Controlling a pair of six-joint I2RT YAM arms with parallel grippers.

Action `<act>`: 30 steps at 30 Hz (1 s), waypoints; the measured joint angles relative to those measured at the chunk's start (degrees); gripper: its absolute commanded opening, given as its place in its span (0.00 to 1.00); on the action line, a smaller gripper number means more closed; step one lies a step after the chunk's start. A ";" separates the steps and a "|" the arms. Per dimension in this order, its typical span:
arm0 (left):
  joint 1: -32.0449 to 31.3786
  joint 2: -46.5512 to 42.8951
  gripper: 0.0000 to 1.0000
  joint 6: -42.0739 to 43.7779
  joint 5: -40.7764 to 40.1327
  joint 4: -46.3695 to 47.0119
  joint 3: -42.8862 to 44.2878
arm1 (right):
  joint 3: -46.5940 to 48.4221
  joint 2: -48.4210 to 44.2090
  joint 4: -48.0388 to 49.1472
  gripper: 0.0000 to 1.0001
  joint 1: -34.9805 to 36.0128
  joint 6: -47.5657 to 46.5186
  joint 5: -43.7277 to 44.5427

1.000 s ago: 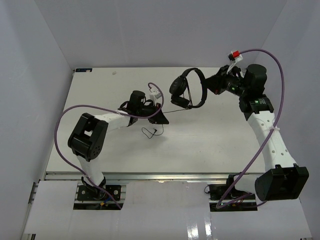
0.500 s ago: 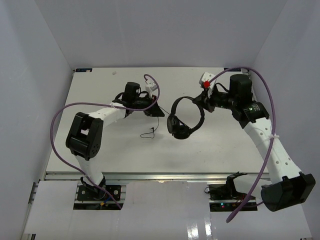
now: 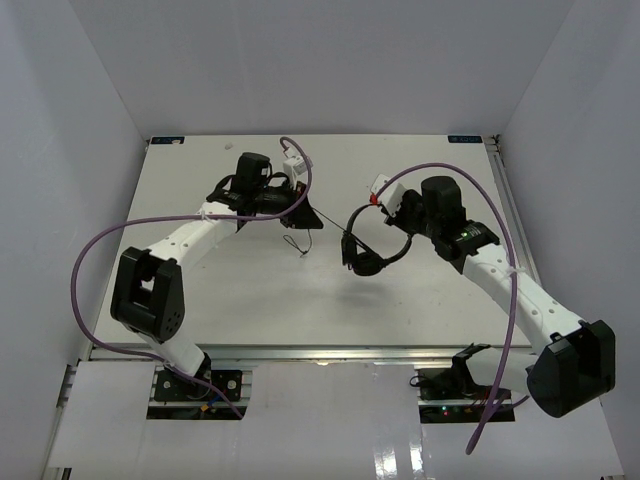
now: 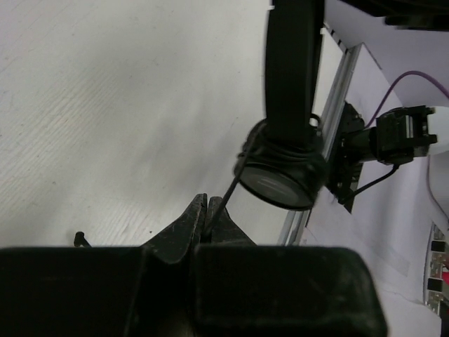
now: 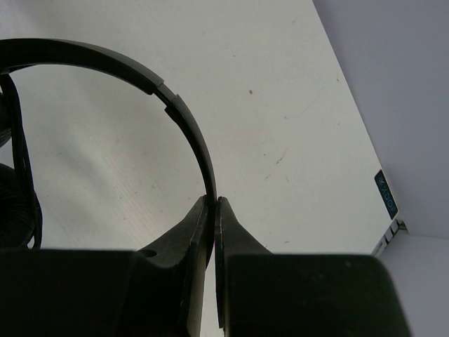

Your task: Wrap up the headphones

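Over worktop [image 3: 250, 300], right fingers [image 5: 198, 223] clamp headphones [image 3: 372, 262] by headband [image 5: 184, 116]; left fingers [image 4: 191, 219] pinch cord [image 4: 228, 189], coils above earcup [image 4: 280, 181].

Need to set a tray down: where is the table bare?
The table is bare along its near strip, between headphones and arm bases, and its far edge beyond the grippers. Crowded: the middle, where left gripper pinches cord and right gripper the headband.

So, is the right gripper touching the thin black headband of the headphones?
Touching. The right wrist view shows the right gripper shut on the thin black headband, which runs straight down between its fingertips.
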 measured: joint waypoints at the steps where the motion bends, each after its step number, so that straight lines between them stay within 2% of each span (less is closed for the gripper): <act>1: 0.00 -0.24 0.01 -0.51 0.67 -0.13 0.48 | -0.50 0.24 1.45 0.08 0.54 0.23 1.76; 11: 0.00 0.08 0.03 -7.63 5.37 -0.97 6.68 | -0.79 2.42 11.26 0.08 7.38 1.09 15.92; 17: -1.16 0.15 0.09 -13.46 7.08 0.08 9.20 | -0.70 7.09 19.53 0.08 9.39 5.48 25.01; 24: -7.08 0.16 0.12 -26.34 6.18 10.85 3.71 | 3.03 13.47 22.20 0.08 9.54 13.03 32.42; 30: -12.16 0.16 0.17 -31.60 3.04 16.49 1.42 | 7.61 16.67 19.94 0.08 8.49 18.28 32.69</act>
